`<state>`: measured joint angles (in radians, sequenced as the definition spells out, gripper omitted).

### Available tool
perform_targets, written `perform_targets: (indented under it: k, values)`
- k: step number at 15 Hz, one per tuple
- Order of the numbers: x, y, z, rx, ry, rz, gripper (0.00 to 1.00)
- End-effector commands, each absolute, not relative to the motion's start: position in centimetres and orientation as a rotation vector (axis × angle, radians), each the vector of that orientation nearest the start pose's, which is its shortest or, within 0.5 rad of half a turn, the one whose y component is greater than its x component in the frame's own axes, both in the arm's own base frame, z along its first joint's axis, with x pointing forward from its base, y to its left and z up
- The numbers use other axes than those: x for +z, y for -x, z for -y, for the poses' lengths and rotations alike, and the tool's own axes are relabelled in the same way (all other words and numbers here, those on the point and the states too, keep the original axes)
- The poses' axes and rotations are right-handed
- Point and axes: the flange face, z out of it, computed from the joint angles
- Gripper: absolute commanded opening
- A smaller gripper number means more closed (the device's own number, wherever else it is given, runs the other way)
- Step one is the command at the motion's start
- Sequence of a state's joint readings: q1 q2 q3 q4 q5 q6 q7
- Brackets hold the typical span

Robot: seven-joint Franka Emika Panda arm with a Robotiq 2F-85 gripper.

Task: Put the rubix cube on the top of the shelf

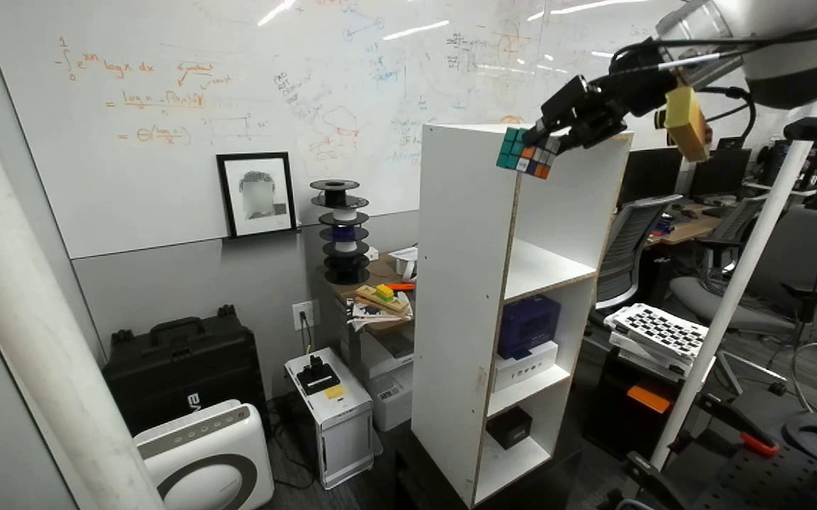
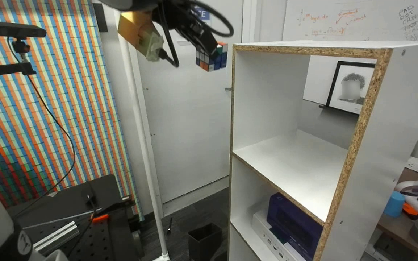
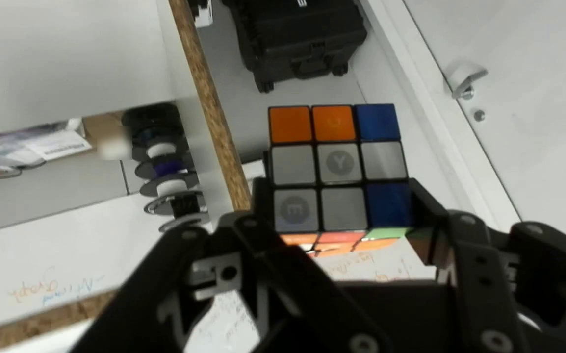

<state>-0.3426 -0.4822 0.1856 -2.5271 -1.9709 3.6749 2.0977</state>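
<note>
Tall white shelf (image 1: 458, 283), gripper (image 3: 343, 203) near it, rubix cube (image 3: 339, 164) aloft

The shelf holds a dark blue box (image 1: 534, 317) and a white box (image 1: 526, 368) in its middle compartment. The gripper's jaws are clenched on opposite sides of the rubix cube, which hangs tilted in the air near the shelf's top edge in both exterior views

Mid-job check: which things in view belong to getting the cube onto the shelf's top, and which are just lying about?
For the job:
cube, held in the gripper
shelf

Just lying about:
spools
portrait
black case
purple box
bin
</note>
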Motion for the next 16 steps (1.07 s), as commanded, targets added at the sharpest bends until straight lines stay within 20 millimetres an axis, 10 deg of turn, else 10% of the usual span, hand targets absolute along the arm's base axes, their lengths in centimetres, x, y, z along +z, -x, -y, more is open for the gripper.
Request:
perform_targets:
  k: [1, 7, 16]
  values:
    - [54.6, -34.4, -7.8, -1.386, 2.482, 0.013, 0.38]
    - [58.7, -37.2, -4.4, -1.501, 2.531, -0.130, 0.38]
    - [54.7, -42.3, 1.1, -1.378, 2.692, -0.288, 0.38]
